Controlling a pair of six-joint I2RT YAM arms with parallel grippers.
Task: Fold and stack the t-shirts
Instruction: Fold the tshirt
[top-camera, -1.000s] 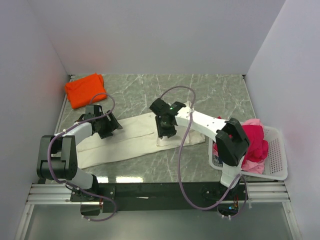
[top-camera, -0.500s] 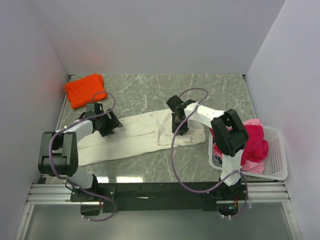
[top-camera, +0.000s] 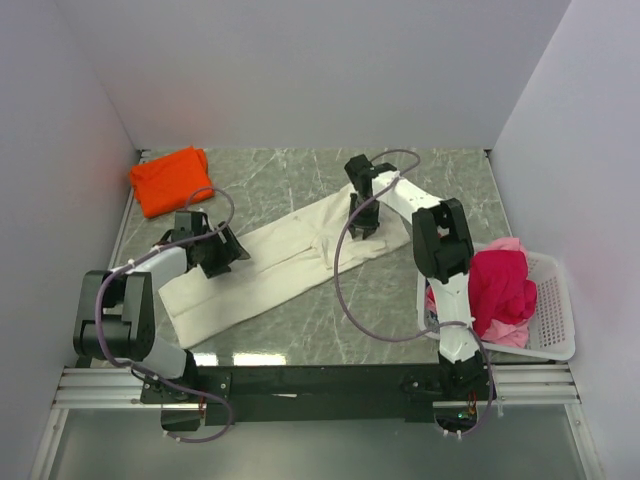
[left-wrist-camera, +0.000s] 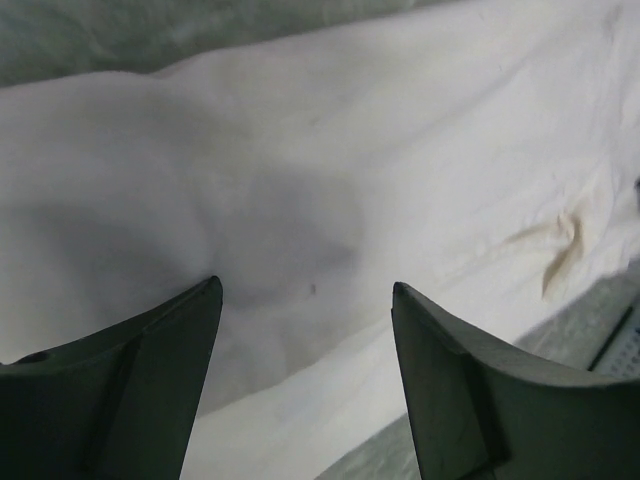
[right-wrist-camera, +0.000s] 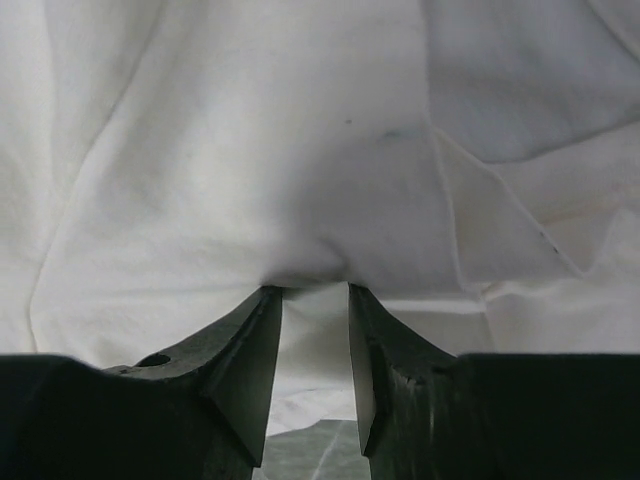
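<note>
The large cream t-shirt (top-camera: 280, 268) lies as a long diagonal band on the marble table, from near left to far right. It fills the left wrist view (left-wrist-camera: 350, 150) and the right wrist view (right-wrist-camera: 250, 150). My left gripper (top-camera: 228, 250) rests over its left part with jaws wide open (left-wrist-camera: 305, 285) and nothing between them. My right gripper (top-camera: 363, 225) is part open, its fingertips pressed on the cream cloth at its far right end (right-wrist-camera: 315, 288). The folded orange t-shirt (top-camera: 170, 180) lies at the far left corner. Crimson (top-camera: 500, 285) and pale pink (top-camera: 508, 335) shirts sit in the basket.
A white lattice basket (top-camera: 553, 310) stands at the right table edge beside the right arm's base. White walls close in the table at the back and both sides. Purple cables loop over both arms.
My right gripper has moved back and to the right, pulling the cream shirt's right end with it, so the shirt now lies stretched diagonally. My left gripper has barely moved.
</note>
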